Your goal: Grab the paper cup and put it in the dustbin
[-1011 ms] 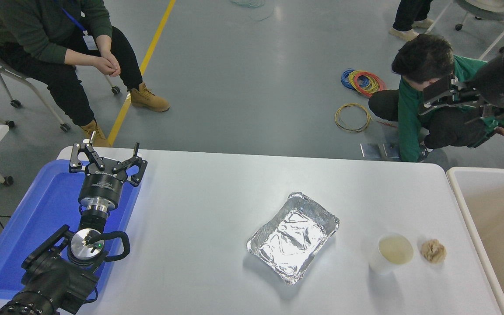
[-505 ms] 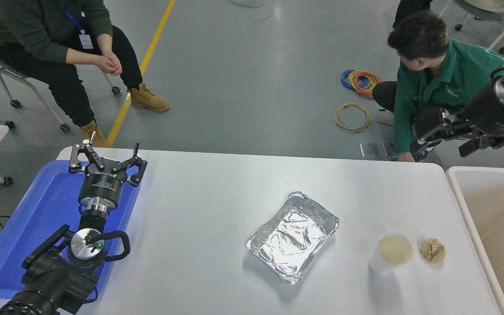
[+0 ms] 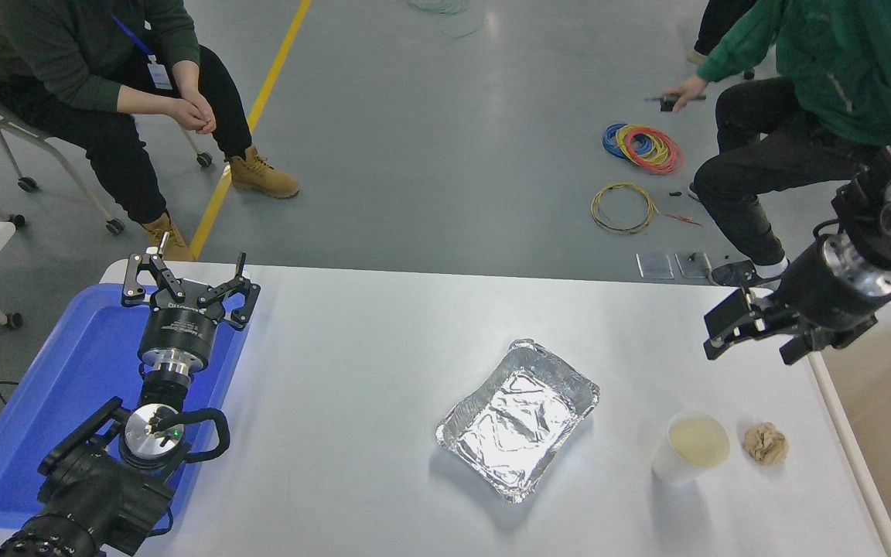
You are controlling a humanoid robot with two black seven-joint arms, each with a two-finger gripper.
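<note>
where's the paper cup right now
In the head view the paper cup stands upright on the table's right side, between the foil tray and the crumpled paper ball.

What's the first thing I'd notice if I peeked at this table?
Probably the shiny crinkled foil tray in the middle of the white table, and the big blue flat tray at the left with the left end effector parked over it. Near the right edge, a plain white paper cup stands beside a small crumpled tan paper ball, with the right end effector hanging above.
</note>
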